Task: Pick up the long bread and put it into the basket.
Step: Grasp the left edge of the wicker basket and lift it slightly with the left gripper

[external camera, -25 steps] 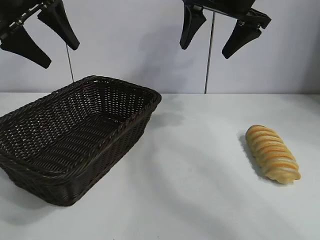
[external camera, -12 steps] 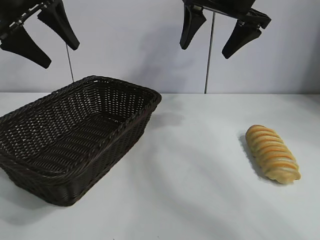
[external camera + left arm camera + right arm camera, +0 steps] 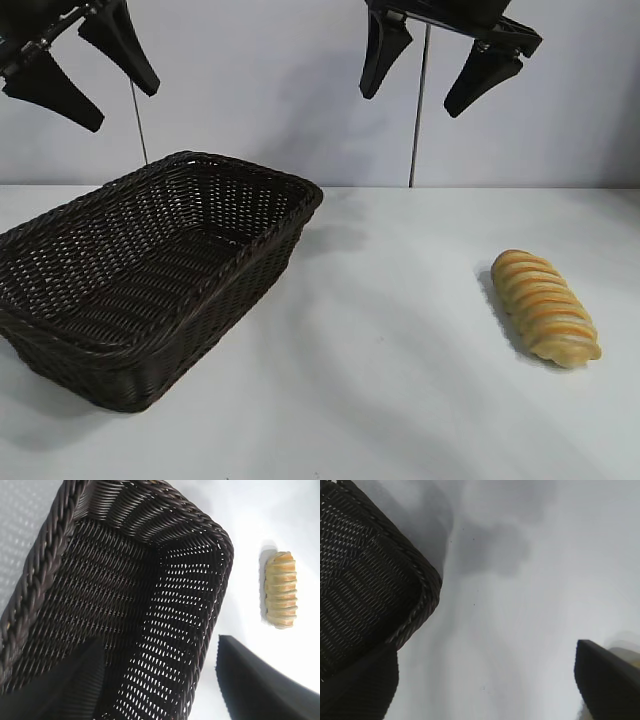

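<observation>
Basket bare inside, loaf out on the table

At left the basket (image 3: pixel 150 280) holds nothing; upper left, the left gripper (image 3: pixel 85 65) hangs with fingers apart; top centre, the right gripper (image 3: pixel 440 65) is spread wide; the long bread (image 3: pixel 545 307) lies at right, well apart

quick count: one long bread (image 3: pixel 545 307), one basket (image 3: pixel 150 275), one white desk (image 3: pixel 400 380), and two black pincers, left pincer (image 3: pixel 80 70) and right pincer (image 3: pixel 440 70).
</observation>
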Controlling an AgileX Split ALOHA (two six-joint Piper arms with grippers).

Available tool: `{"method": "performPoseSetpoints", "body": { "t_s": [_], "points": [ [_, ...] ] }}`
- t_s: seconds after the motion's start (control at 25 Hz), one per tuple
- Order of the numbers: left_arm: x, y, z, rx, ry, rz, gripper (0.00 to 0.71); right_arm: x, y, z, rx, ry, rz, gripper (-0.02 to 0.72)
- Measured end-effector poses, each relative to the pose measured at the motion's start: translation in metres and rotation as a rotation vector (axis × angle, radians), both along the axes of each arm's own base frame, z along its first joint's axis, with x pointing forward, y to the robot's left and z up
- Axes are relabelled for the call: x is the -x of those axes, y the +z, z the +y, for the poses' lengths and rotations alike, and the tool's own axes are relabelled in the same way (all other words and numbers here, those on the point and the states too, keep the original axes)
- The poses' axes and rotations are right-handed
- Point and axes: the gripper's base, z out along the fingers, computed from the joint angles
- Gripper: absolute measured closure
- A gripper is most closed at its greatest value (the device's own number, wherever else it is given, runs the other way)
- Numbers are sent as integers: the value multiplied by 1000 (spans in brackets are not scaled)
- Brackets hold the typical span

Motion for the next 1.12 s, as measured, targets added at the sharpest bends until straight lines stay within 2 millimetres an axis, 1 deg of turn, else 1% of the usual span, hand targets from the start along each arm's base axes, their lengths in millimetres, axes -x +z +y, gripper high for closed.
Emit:
{"method": "performPoseSetpoints", "body": {
  "t_s": [0.28,0.36,0.44,0.6,0.72,0.84,1.0,1.12],
  "points": [
    [3,-1,-1,1,-20,31,239,0,0,0,0,0,0,20],
    [6,-5,0,0,-21,50,239,0,0,0,0,0,0,20],
    [13,-14,1,-2,-16,82,239,0,0,0,0,0,0,20],
    [41,-30,5,-15,19,123,239,0,0,0,0,0,0,20],
    [69,-37,10,-26,47,135,239,0,0,0,0,0,0,20],
    [92,-33,14,-22,97,119,239,0,0,0,0,-1,0,20],
    [114,-21,17,12,201,108,239,0,0,0,0,-1,0,20],
    [127,-14,19,45,296,131,239,0,0,0,0,-1,0,20]
  ]
}}
